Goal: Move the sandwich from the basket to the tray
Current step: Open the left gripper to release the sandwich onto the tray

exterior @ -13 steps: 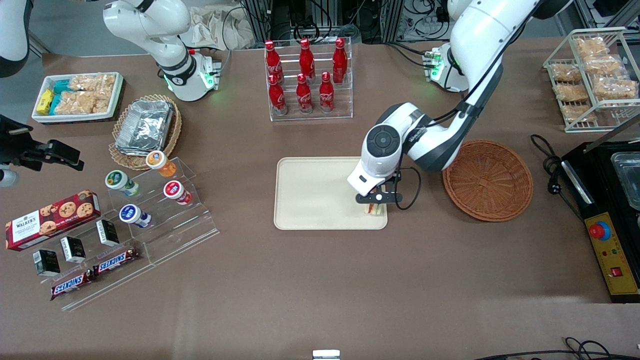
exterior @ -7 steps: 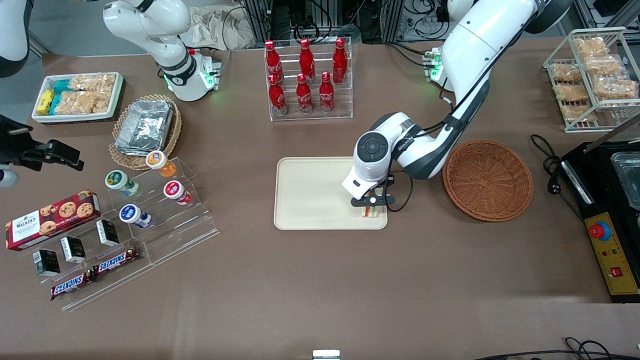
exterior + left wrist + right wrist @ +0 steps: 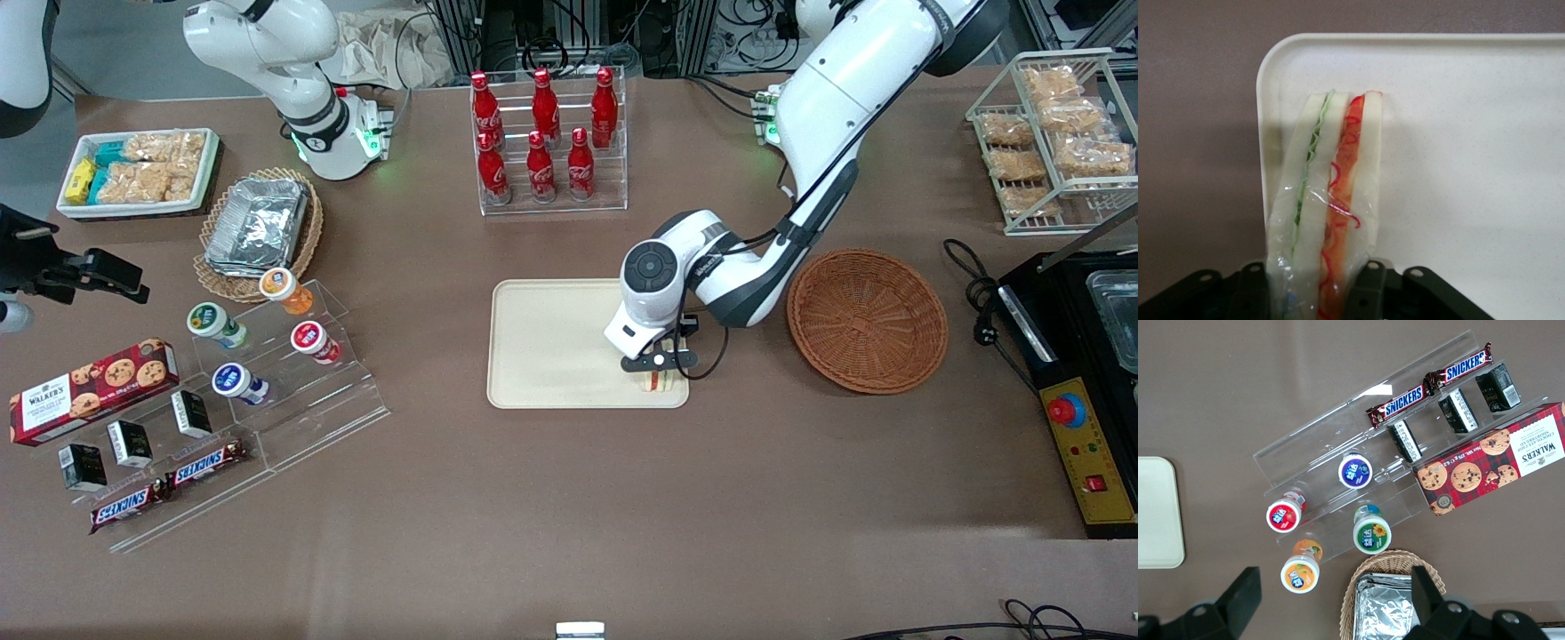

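Sandwich (image 3: 1325, 220) — a clear-wrapped wedge with green and red filling — stands on edge between the gripper's (image 3: 659, 367) fingers (image 3: 1365, 293), which are closed on its lower end. It sits over the tray's (image 3: 551, 347) corner nearest the front camera, toward the working arm's end — touching or just above, I cannot tell. The woven basket (image 3: 867, 320) lies beside the tray, farther out that way.

Even, bright overhead light; the matte brown surface (image 3: 569, 498) shows soft shadows. The white robot arm (image 3: 827, 98) carries mild glare. The front view is sharp throughout.
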`<state>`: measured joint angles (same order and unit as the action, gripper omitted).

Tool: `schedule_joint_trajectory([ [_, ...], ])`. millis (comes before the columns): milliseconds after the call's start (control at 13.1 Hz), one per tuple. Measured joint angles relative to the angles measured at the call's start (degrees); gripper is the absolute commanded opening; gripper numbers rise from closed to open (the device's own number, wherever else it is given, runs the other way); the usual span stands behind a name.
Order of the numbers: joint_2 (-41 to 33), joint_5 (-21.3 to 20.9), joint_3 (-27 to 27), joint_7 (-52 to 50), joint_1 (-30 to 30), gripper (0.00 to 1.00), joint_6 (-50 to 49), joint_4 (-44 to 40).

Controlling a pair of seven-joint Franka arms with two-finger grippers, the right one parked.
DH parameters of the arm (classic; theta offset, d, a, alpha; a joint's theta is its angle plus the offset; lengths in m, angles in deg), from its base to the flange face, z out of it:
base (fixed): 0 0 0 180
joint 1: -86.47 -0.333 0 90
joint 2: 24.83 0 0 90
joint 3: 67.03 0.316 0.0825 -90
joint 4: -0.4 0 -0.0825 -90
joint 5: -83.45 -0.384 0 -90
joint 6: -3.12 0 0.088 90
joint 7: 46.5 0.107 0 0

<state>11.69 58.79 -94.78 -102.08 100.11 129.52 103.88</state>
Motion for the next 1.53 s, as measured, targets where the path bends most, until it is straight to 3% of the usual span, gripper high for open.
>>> schedule_joint_trajectory([
  [994, -1.21, 0.02, 0.03, -0.54, -0.04, 1.0, -1.18, -2.46],
  [1529, -2.98, 3.37, 0.03, -0.6, -0.13, 1.0, -6.87, -7.14],
])
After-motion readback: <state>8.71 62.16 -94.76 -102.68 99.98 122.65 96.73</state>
